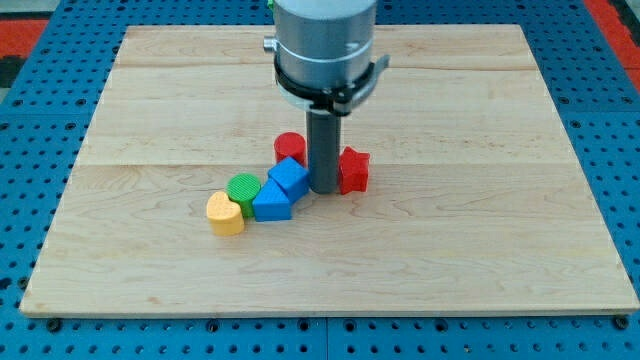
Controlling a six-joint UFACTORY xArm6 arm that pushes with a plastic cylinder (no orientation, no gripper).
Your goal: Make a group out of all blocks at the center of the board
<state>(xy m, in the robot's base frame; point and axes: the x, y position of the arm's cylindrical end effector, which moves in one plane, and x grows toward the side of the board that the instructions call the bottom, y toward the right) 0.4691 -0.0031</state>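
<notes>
My tip [323, 189] rests on the wooden board [480, 230] near its middle. It stands between a blue cube [289, 177] on its left and a red star-shaped block [353, 170] on its right, close to both. A red cylinder [289, 147] sits just behind the blue cube. A blue triangular block [271, 202] lies below and left of the cube. A green cylinder [242, 188] touches it on the left. A yellow heart-shaped block [225, 213] lies at the lower left end of the row. The rod hides part of the red star.
The arm's grey cylindrical body [325, 45] hangs over the top middle of the board. A blue perforated table [30, 200] surrounds the board on all sides.
</notes>
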